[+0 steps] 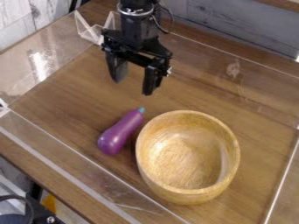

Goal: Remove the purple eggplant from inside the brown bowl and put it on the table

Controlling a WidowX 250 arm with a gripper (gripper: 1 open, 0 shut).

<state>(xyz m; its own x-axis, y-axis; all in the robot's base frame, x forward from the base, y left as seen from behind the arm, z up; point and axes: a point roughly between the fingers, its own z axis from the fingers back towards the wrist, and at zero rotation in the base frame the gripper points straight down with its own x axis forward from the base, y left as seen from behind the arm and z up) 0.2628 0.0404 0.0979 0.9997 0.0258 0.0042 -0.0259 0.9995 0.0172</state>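
The purple eggplant (121,132) lies on the table (222,87), just left of the brown bowl (188,156) and almost touching its rim, its green stem toward the upper right. The bowl's inside holds nothing. My gripper (132,80) hangs above the table behind the eggplant, pointing down. It stands open, with nothing between its black fingers (151,80).
Clear acrylic walls (70,175) run along the table's edges, one close in front of the eggplant and bowl. A cable hangs behind the arm at the top.
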